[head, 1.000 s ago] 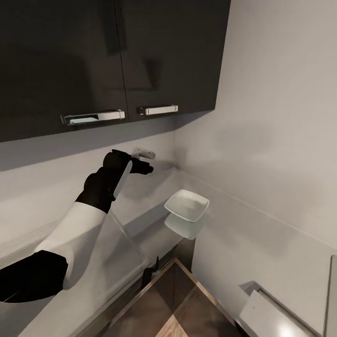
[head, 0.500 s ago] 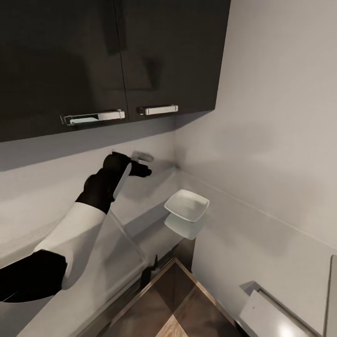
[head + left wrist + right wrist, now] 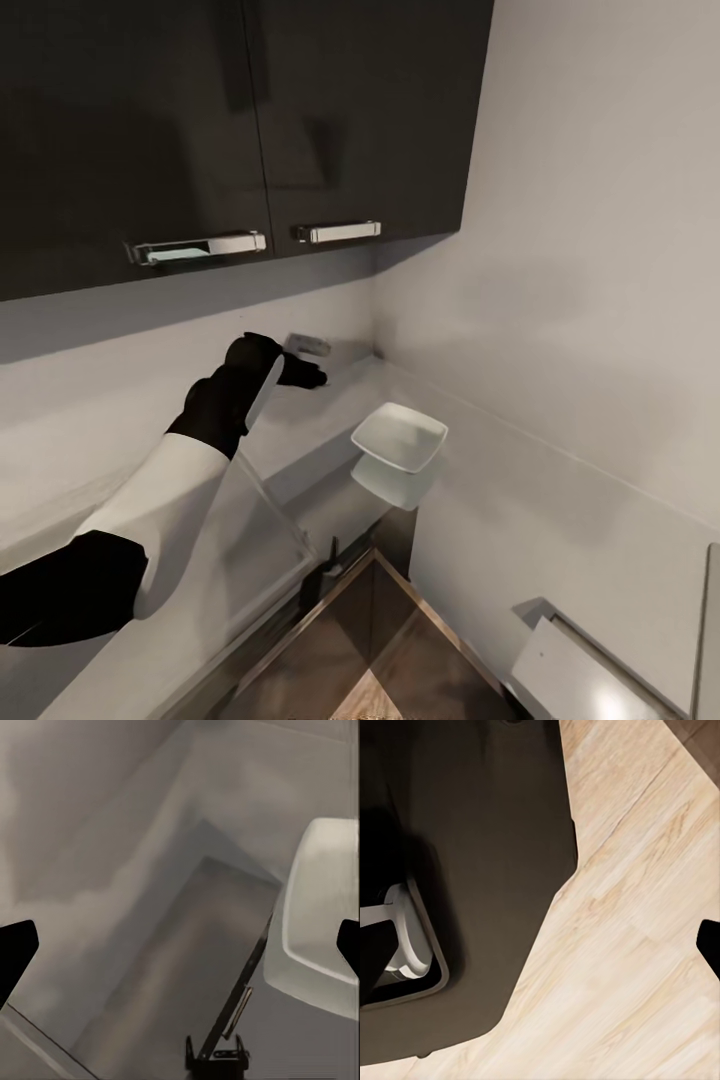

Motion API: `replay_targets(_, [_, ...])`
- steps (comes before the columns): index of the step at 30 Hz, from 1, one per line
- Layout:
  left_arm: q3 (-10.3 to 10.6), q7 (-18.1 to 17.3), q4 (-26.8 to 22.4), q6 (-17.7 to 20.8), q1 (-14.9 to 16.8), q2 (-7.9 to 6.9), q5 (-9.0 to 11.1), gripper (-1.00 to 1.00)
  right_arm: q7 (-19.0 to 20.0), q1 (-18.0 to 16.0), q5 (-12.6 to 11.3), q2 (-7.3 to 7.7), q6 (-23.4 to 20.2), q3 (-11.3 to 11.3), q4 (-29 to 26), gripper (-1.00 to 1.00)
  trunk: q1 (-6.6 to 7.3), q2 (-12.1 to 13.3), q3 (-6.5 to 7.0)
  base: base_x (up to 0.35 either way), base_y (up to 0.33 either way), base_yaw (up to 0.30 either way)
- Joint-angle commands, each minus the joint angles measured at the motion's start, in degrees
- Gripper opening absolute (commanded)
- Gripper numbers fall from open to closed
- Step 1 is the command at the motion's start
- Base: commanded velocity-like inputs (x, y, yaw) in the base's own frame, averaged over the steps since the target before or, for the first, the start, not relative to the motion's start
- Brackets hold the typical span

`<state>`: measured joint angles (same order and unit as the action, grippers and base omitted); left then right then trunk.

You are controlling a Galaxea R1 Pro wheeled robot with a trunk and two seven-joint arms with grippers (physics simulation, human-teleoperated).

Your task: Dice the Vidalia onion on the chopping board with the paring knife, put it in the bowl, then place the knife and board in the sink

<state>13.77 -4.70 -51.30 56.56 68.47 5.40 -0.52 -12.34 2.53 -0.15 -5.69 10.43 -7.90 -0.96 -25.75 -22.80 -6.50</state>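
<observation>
While the left arm reaches over the desk: bowl ahead, both claws spread wide.

Left claw, fingers parted and holding nothing, hovers above the grey desk toward the back wall. Bowl, white, square with rounded corners, sits upright on the desk near its front edge, beside and nearer than the claw, well apart; no long axis. In the left wrist view the bowl lies at the right edge, partly behind the right fingertip. Left arm nearer. Right claw open over wooden floor, empty.
</observation>
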Motion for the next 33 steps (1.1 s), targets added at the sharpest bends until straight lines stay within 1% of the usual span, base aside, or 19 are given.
replay_targets(1, [0.0,-0.6,0.0,0.2,0.0,0.01,-0.1,1.00,-0.1,0.0,0.0,-0.03,0.2,-0.4,-0.1,1.00,-0.03,-0.1,-0.20,0.000,0.000,0.000])
replay_targets(4, [0.0,-3.8,-0.1,0.2,0.0,0.04,-0.2,1.00,-0.1,0.0,0.0,-0.02,0.2,-0.4,-0.1,1.00,-0.03,-0.1,-0.47,0.000,0.000,0.000])
replay_targets(7, [0.0,-4.6,-0.1,0.2,0.0,0.04,-0.2,1.00,-0.1,0.0,0.0,-0.02,0.2,-0.4,-0.1,1.00,-0.03,-0.1,-0.74,0.000,0.000,0.000])
replay_targets(29, [0.0,-5.2,0.0,-0.3,0.0,0.01,-0.2,1.00,0.0,0.0,0.0,-0.11,0.2,-0.4,-0.1,1.00,-0.03,-0.1,-2.77,0.000,0.000,0.000])
replay_targets(33, [0.0,-5.2,0.0,-0.3,0.0,0.01,-0.2,1.00,0.0,0.0,0.0,-0.11,0.2,-0.4,-0.1,1.00,-0.03,-0.1,-3.13,0.074,-0.028,0.000])
